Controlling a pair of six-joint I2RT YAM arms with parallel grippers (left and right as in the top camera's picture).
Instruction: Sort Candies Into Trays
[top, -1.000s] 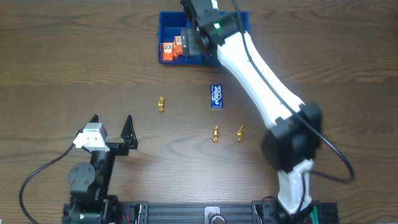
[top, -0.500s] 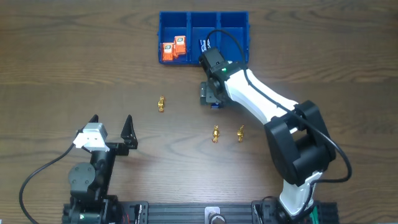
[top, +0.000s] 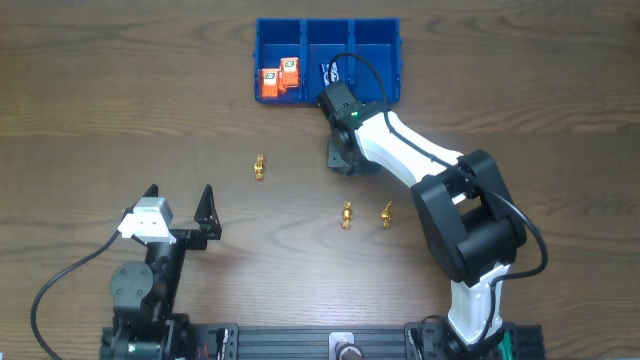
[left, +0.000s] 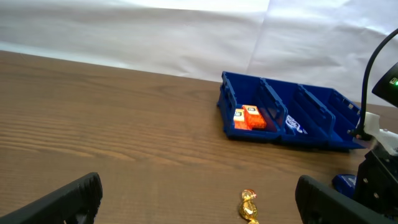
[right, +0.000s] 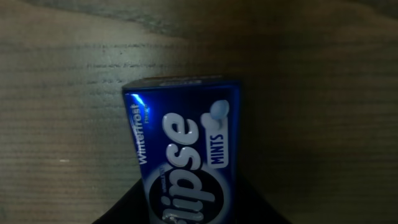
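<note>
Top view: right gripper sits low over the wooden table, just short of the blue three-bin tray. Right wrist view: blue mint box lies flat on the wood right under it; gripped. Left gripper is near its base, spread wide, holding nothing. Orange candies are in the tray's left bin, a blue packet in the middle bin. Loose on the table: first gold candy left of the right gripper, second gold candy and third gold candy side by side nearer the bases.
</note>
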